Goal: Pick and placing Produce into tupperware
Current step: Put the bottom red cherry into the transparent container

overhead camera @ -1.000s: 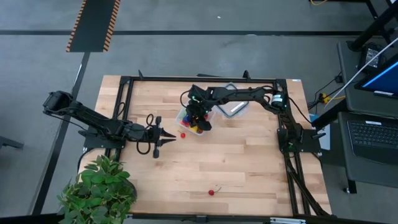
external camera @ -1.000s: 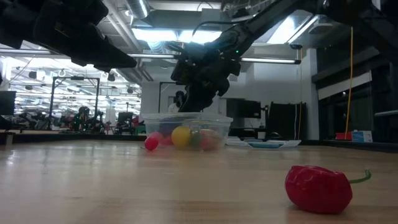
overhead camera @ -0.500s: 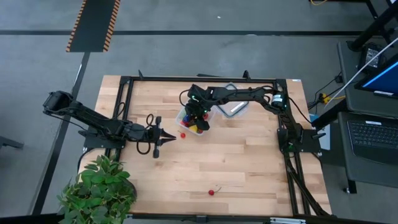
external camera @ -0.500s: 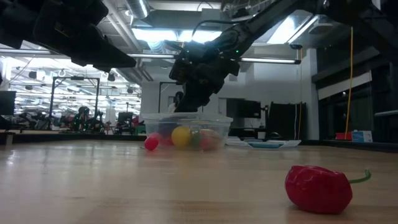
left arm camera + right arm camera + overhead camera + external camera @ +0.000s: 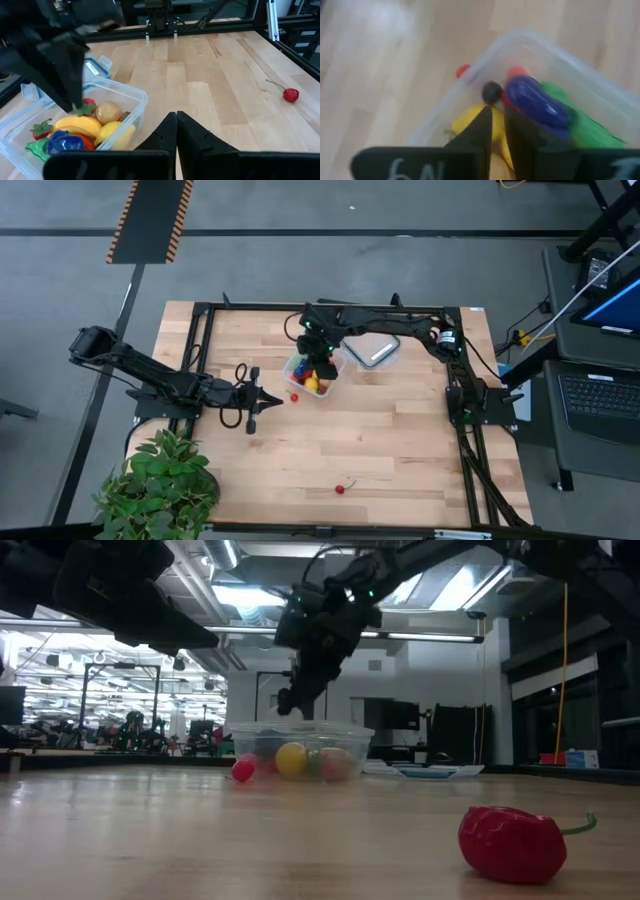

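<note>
The clear square plastic tub [image 5: 314, 373] sits toward the far middle of the wooden table [image 5: 400, 440], holding yellow, red, green and blue-purple toy produce [image 5: 80, 131]. The right gripper [image 5: 297, 700] hangs just above it, fingers almost together and holding nothing. The left gripper [image 5: 272, 399] rests left of the tub, fingers pressed together; a red toy pepper [image 5: 341, 488] lies alone near the table's front edge.

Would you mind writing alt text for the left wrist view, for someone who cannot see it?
A clear tupperware on a wooden table holds toy produce: a banana, a lemon, a tan potato-like piece, and blue, red and green pieces. The right gripper hangs over the tub, the shut left gripper fills the foreground, and a small red fruit lies apart.
</note>
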